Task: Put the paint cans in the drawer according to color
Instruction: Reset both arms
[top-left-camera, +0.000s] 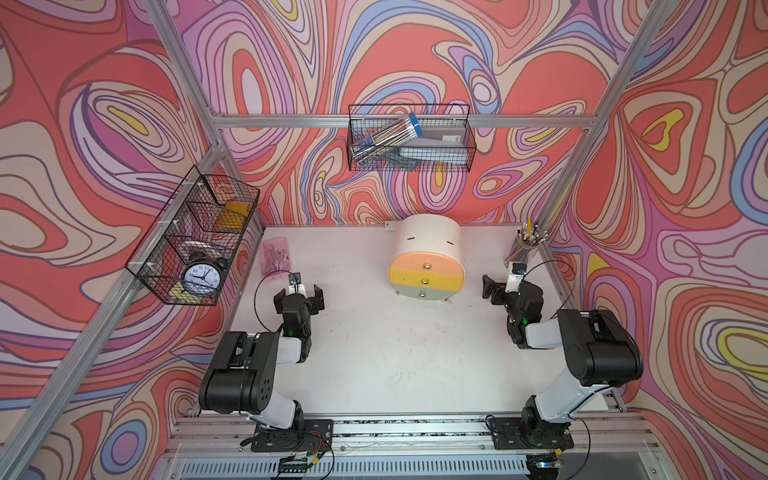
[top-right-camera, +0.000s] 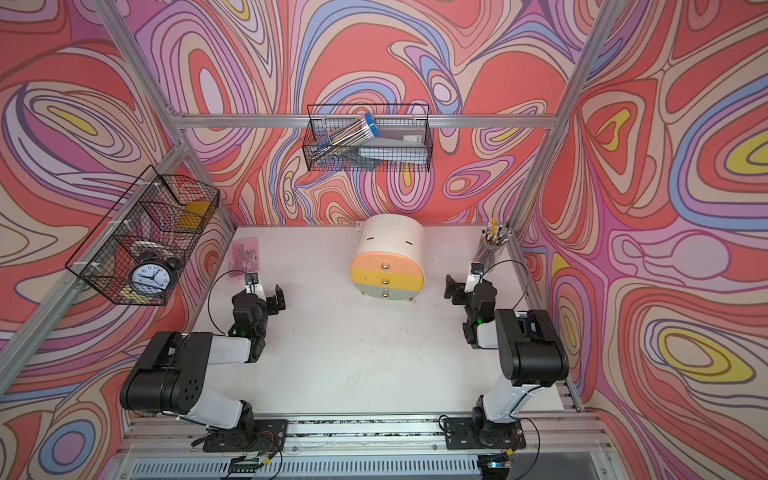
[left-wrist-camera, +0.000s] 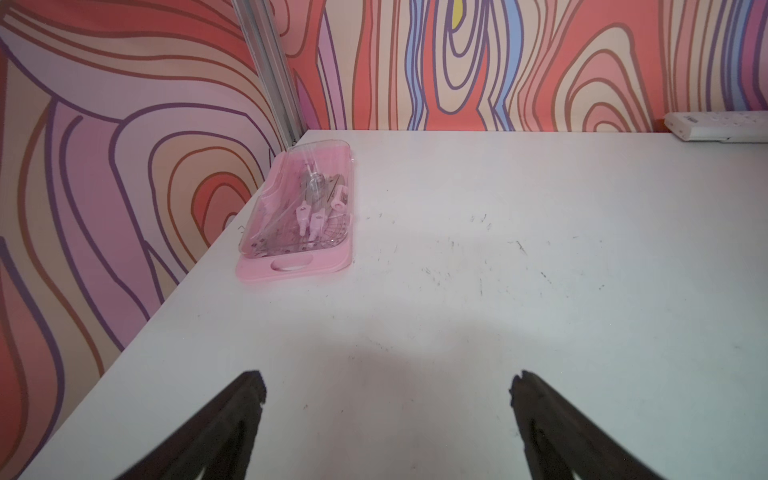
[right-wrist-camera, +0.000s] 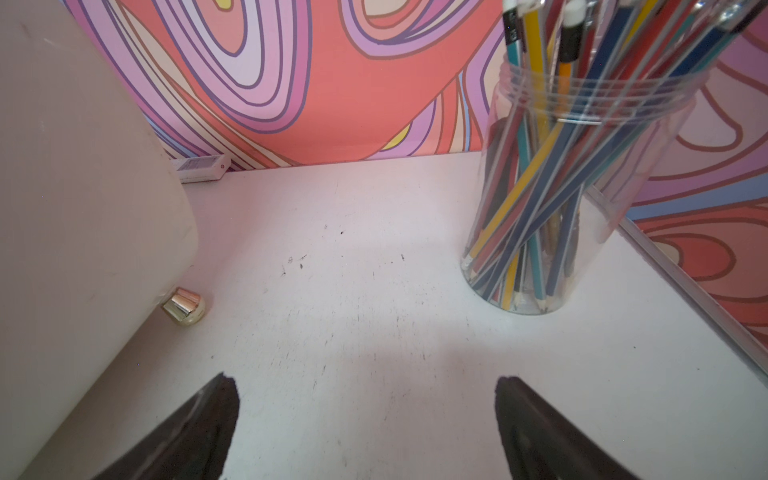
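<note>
The drawer (top-left-camera: 427, 272) is a cream rounded chest at the back middle of the white table (top-left-camera: 374, 353), seen in both top views (top-right-camera: 387, 270). Its peach, yellow and grey-green fronts are all shut. No paint cans show in any view. My left gripper (top-left-camera: 299, 296) hangs open over bare table, left of the drawer, and nothing lies between its fingers in the left wrist view (left-wrist-camera: 386, 384). Off the drawer's right side my right gripper (top-left-camera: 508, 289) is open too. The right wrist view (right-wrist-camera: 368, 385) has the drawer's cream wall (right-wrist-camera: 83, 187) beside it.
A pink plastic case (left-wrist-camera: 299, 212) lies at the table's back left corner. A clear cup of pencils (right-wrist-camera: 582, 187) stands at the back right, close to my right gripper. Black wire baskets hang on the left wall (top-left-camera: 195, 237), with a clock, and on the back wall (top-left-camera: 409, 139).
</note>
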